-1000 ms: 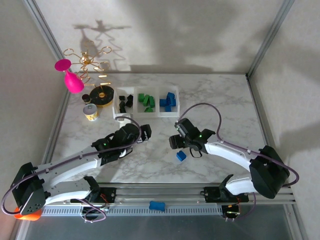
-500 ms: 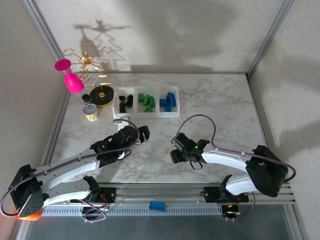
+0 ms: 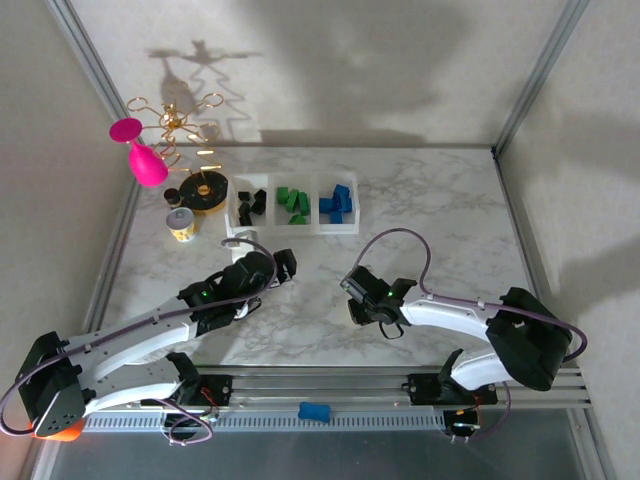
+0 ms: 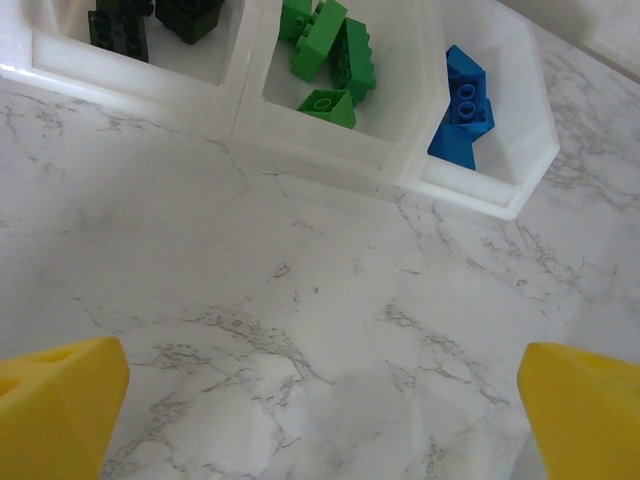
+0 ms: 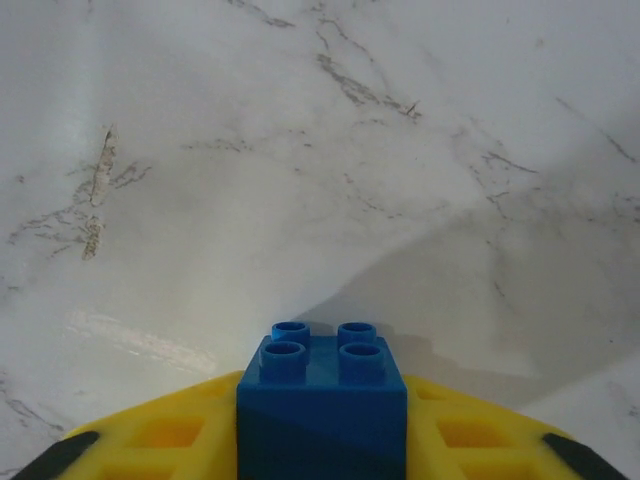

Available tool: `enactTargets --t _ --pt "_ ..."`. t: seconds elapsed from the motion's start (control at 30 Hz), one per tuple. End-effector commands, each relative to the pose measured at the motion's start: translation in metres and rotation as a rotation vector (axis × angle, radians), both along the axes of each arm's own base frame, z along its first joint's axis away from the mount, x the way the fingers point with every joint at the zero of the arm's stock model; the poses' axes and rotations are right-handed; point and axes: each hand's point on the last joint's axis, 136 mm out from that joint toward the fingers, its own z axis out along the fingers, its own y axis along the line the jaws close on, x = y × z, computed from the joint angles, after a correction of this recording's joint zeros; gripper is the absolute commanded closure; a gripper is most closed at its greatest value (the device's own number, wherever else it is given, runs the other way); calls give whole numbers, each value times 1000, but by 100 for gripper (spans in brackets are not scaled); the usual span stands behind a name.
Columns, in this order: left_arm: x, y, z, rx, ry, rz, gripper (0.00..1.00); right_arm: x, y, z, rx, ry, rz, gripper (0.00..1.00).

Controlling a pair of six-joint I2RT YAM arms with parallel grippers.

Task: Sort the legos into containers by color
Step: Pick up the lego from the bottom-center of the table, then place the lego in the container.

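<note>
The marble bench (image 3: 440,200) carries both white arms, the left arm (image 3: 150,330) reaching up the middle-left and the right arm (image 3: 450,310) bent inward opposite it. At the bench's far side lies the clear three-compartment tray (image 3: 300,231): black legos (image 3: 252,205) in its left compartment, green legos (image 3: 292,203) in the middle one, blue legos (image 3: 338,203) in the right one. The left fingers (image 4: 60,400) stand wide apart over bare marble just short of the tray, nothing between them. The right fingers (image 5: 170,435) are clamped on a single blue brick (image 5: 322,390) — studs up, four showing — near the bench's centre, well apart from the tray.
</note>
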Motion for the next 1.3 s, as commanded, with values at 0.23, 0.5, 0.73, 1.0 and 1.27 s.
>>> enactTargets --t 0.23,0.5,0.73,1.0,1.27 --pt "8 11 32 3 -80 42 0 45 39 62 122 -146 -1 74" --pt "27 21 59 17 -135 73 0 137 56 111 142 -319 -53 73" --pt "46 35 72 31 -167 105 0 223 62 122 184 -397 -124 74" --pt "68 49 68 19 -158 139 0 280 74 112 176 -446 -130 73" --pt "79 57 68 -11 -158 164 0 322 79 98 184 -455 -131 65"
